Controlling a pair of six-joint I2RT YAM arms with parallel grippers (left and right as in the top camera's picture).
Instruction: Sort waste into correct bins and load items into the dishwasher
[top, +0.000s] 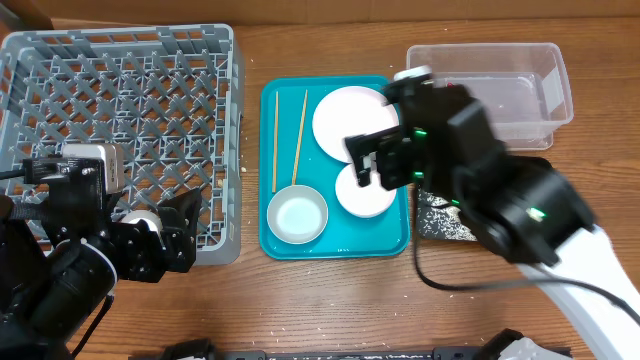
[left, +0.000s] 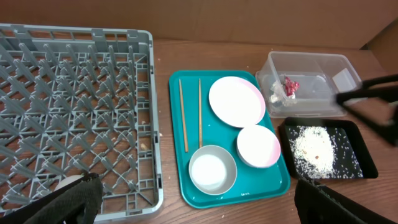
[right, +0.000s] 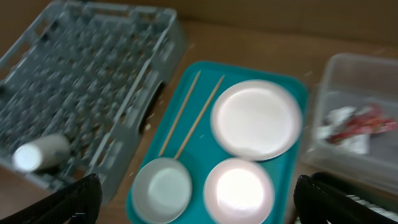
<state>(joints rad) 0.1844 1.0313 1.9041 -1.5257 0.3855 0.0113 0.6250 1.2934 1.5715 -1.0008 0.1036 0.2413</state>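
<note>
A teal tray (top: 385, 240) holds two wooden chopsticks (top: 299, 135), a large white plate (top: 345, 115), a small pink-rimmed plate (top: 365, 198) and a grey bowl (top: 297, 217). A grey dish rack (top: 120, 90) stands at the left, with a white cup (top: 140, 216) lying near its front edge. My left gripper (top: 170, 240) is open and empty over the rack's front right corner. My right gripper (top: 365, 165) is open and empty above the small plate. In the right wrist view, the small plate (right: 239, 190) and the bowl (right: 161, 190) lie between its fingers (right: 196, 205).
A clear plastic bin (top: 495, 80) at the back right holds red and white wrappers (left: 286, 87). A black tray (left: 323, 146) strewn with rice lies in front of it, mostly hidden under the right arm in the overhead view.
</note>
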